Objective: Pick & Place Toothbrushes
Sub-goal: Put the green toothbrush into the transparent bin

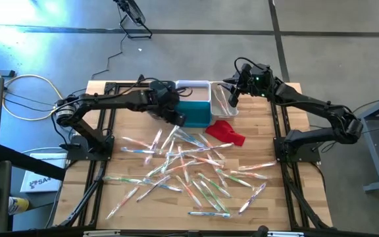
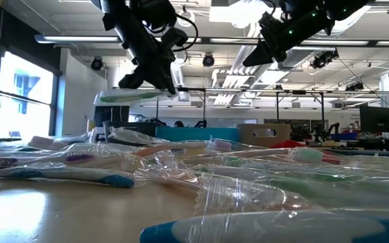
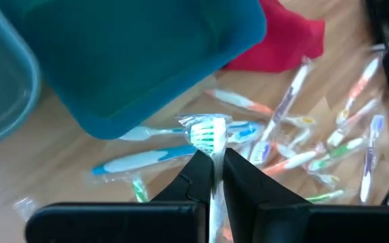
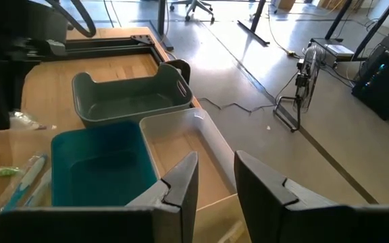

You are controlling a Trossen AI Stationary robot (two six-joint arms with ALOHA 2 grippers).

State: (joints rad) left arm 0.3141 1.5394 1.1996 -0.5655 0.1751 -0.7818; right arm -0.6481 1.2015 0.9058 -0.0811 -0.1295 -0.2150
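My left gripper (image 3: 212,160) is shut on a wrapped toothbrush with green-and-white bristles (image 3: 208,132). It hangs above the table beside the teal bin (image 1: 196,112), also seen from below as (image 2: 155,79). In the low view the held toothbrush (image 2: 130,96) sticks out level from the fingers. Many other wrapped toothbrushes (image 1: 189,168) lie scattered flat on the wooden table. My right gripper (image 4: 216,174) stands open with nothing between its fingers, above the white bin (image 4: 181,145) at the table's far side (image 1: 232,99). My left gripper pinches the toothbrush between its two fingers, on the neck just behind the bristle head (image 3: 213,154). The head sticks out past the fingertips and the handle (image 3: 215,202) runs back between them. The fingers slant down from the table's left. The brush is lifted clear and roughly level.
A grey bin (image 4: 130,98), the teal bin (image 4: 100,165) and the white bin stand side by side at the far middle. A red cloth (image 1: 227,131) lies just in front of them. Black frame rails (image 1: 288,158) run along the table's left and right sides.
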